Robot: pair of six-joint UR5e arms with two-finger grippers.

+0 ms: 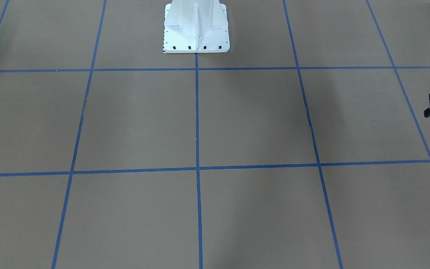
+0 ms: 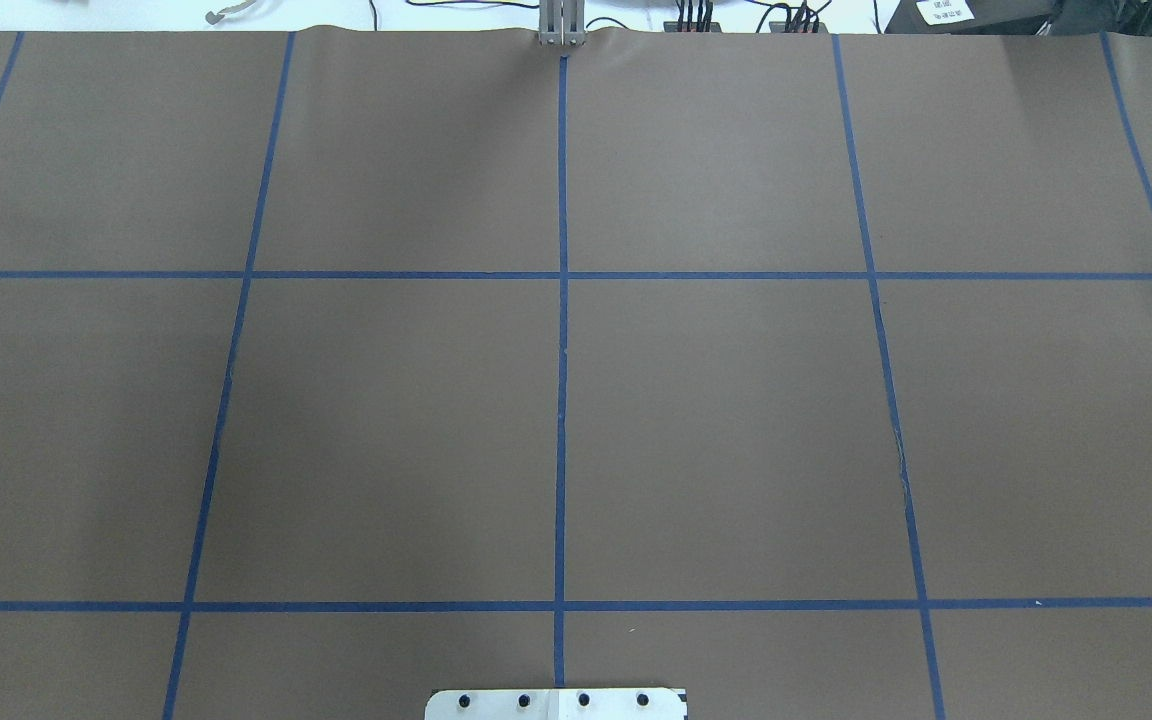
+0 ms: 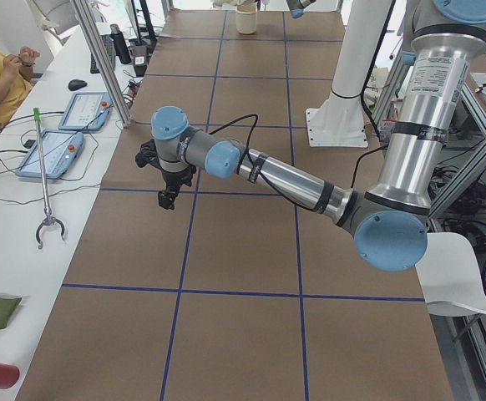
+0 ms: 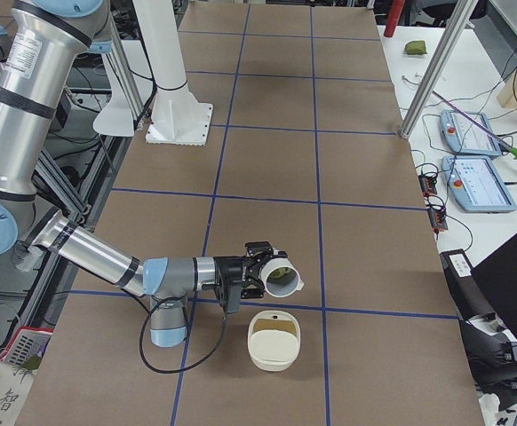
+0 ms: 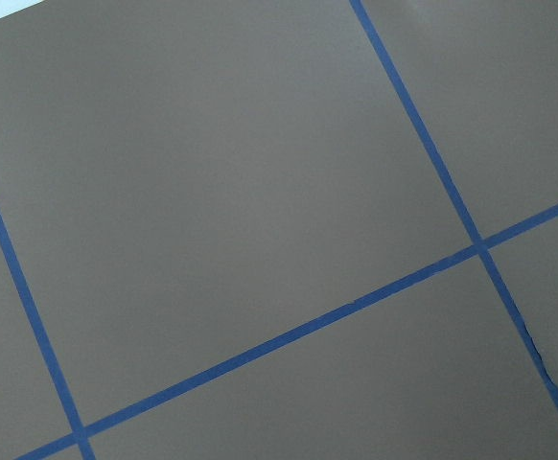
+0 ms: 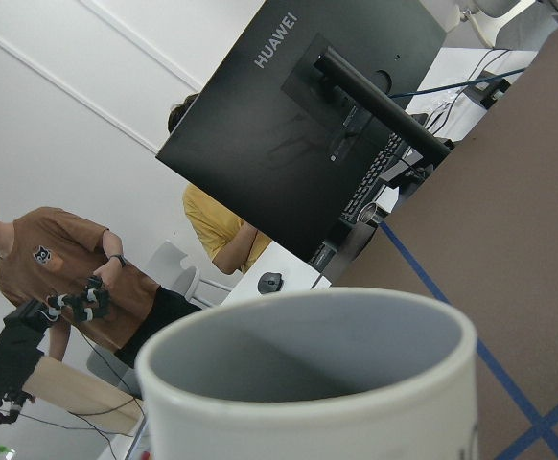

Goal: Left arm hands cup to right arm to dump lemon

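currently the cup sits tipped at the right tool, lemon inside, cream bowl at its six o'clock; the tool grips the cup. poured off-centre, the lemon could miss the bowl.

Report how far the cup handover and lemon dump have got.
Done: the handover. The cup is up at the right gripper, and the left gripper hangs apart with nothing in it. In hand: the cup is tipped on its side near a cream bowl. Left: the lemon looks to be inside the cup's mouth, not yet dropped out.
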